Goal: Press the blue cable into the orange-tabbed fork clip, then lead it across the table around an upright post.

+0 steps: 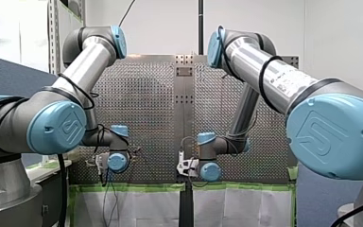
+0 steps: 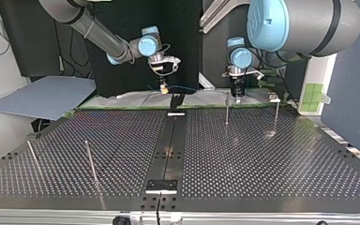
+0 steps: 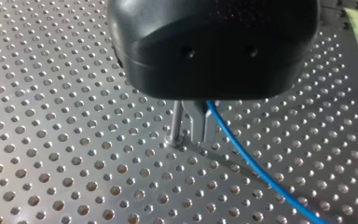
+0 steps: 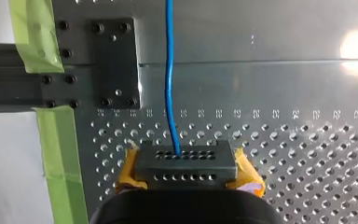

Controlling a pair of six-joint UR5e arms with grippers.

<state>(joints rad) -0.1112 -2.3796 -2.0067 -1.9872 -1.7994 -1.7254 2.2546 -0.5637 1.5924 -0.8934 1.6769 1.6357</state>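
- My left pincer clamps the blue cable, which trails toward 5 o'clock across the bench.
- My right pincer also grips it, at its 12 o'clock.

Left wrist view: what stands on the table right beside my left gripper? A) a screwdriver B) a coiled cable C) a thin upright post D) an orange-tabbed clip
C: a thin upright post rises from the perforated table just beside the left gripper, and the blue cable leaves the gripper on its other side.
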